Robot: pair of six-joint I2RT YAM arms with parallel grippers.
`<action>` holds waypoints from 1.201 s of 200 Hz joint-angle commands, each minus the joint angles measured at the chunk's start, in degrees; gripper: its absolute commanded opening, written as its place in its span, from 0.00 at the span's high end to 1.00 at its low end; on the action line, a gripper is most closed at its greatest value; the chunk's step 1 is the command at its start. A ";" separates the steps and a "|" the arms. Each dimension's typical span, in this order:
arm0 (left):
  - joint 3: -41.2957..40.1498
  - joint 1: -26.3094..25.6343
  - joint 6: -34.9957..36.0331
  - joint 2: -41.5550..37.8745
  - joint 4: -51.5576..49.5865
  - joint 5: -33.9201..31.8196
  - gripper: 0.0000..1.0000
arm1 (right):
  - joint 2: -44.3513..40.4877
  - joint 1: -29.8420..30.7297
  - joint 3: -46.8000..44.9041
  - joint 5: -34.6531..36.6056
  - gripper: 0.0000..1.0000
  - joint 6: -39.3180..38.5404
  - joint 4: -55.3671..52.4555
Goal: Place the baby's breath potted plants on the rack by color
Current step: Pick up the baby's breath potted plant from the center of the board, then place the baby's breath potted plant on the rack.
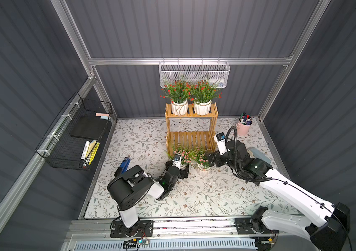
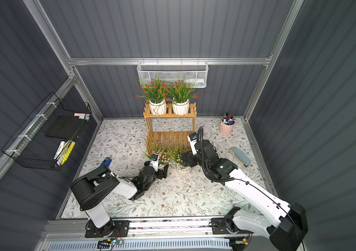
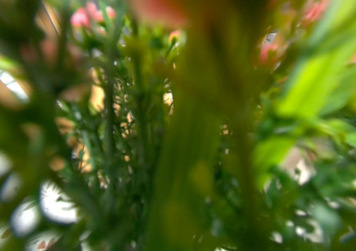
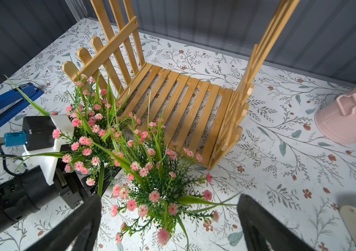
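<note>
Honey-coloured wood, both top views: the rack (image 1: 191, 139) has two stepped tiers of flat slats and picket-shaped side rails. It stands far and central on the surface (image 1: 205, 195), which has a matte leaf-and-blossom print.
Upper tier: the left red plant (image 1: 177, 95) and right red plant (image 1: 205, 93) stand side by side. Both have spiky green foliage in white ribbed pots.
Near foot of the rack: the left pink plant (image 1: 184, 154) and right pink plant (image 1: 202, 160) stand on the surface, their foliage touching.
Left arm: the left end effector (image 1: 181, 169) is at the left pink plant's pot. Leaves hide its opening, so I cannot tell its state.
Right arm: the right end effector (image 1: 210, 159) is just right of the right pink plant, at foliage height.
Far wall: a white mesh basket (image 1: 192, 73) hangs above the rack with something pale and unclear inside.
Left wall: a black wire basket (image 1: 75, 134) holds a dark pad, pastel notes and markers.
Far right: a smooth pink bucket (image 1: 243, 129) is packed with markers.
Loose on the surface: a blue stapler (image 1: 125, 164) lies at the left and a pale blue stapler (image 2: 240, 157) at the right.
Left wrist view: blurred green stems and pink buds fill the frame, with wood glimpsed behind.
Right wrist view: the black fingers (image 4: 85, 221) are spread wide on either side of the right pink plant's foliage and grip nothing. The pot is hidden under leaves. The lower tier's gapped slats lie just beyond.
</note>
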 commanded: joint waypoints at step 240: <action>37.40 13.89 0.38 13.43 -20.06 10.76 0.26 | -7.39 -0.15 -1.70 1.04 0.01 0.06 -3.08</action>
